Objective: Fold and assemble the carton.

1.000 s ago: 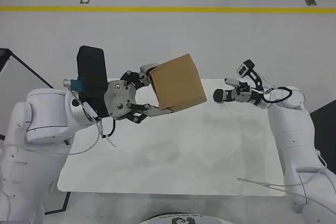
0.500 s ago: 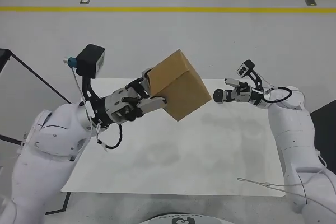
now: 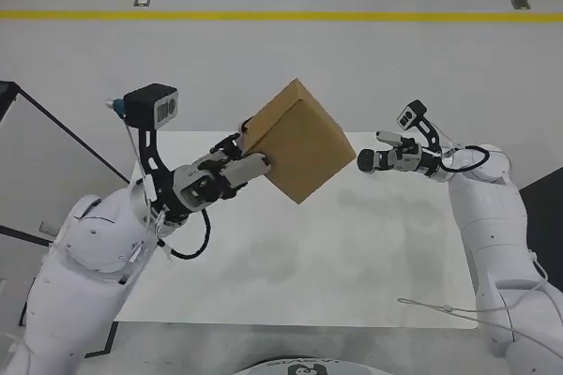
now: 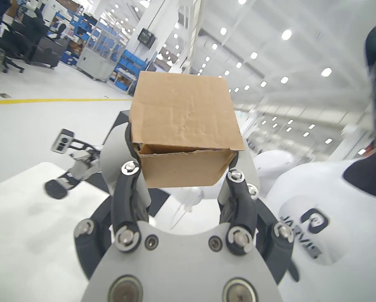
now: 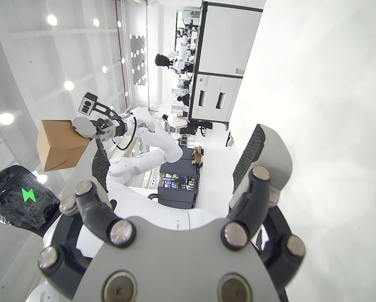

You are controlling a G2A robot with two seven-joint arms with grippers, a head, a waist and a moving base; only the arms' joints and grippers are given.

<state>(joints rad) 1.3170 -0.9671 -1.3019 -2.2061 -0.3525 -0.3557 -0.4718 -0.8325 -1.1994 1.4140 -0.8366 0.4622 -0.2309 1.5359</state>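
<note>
The cardboard carton (image 3: pixel 300 141) is hanging in the air above the far part of the white counter (image 3: pixel 357 281), already squared up into a box and tilted so that one corner is pointing down. Over the last second it is being rolled and raised a little. The face that was lying nearly level is now standing on a diagonal, and the carton's right corner is still sitting just beside the right tool (image 3: pixel 364 160), about as close as it was before.

The left tool (image 3: pixel 251 156) is clenching the carton at its left end. In the left wrist view the carton (image 4: pixel 185 127) is sitting between the fingers of the left tool (image 4: pixel 181 171), and a flap edge on the face toward the camera is gaping slightly rather than lying flush. The left arm is doing all the moving, its wrist turning over as it goes.

The right tool is staying where it was, near the counter's far right edge. In the right wrist view the right tool (image 5: pixel 175 155) is released and carrying nothing, jaws spread wide, with the carton (image 5: pixel 60 144) beyond them.

By my reading the box is being presented to the waiting right tool — the body is looking formed, and the gaping flap is probably what is still needing to be pressed home
</note>
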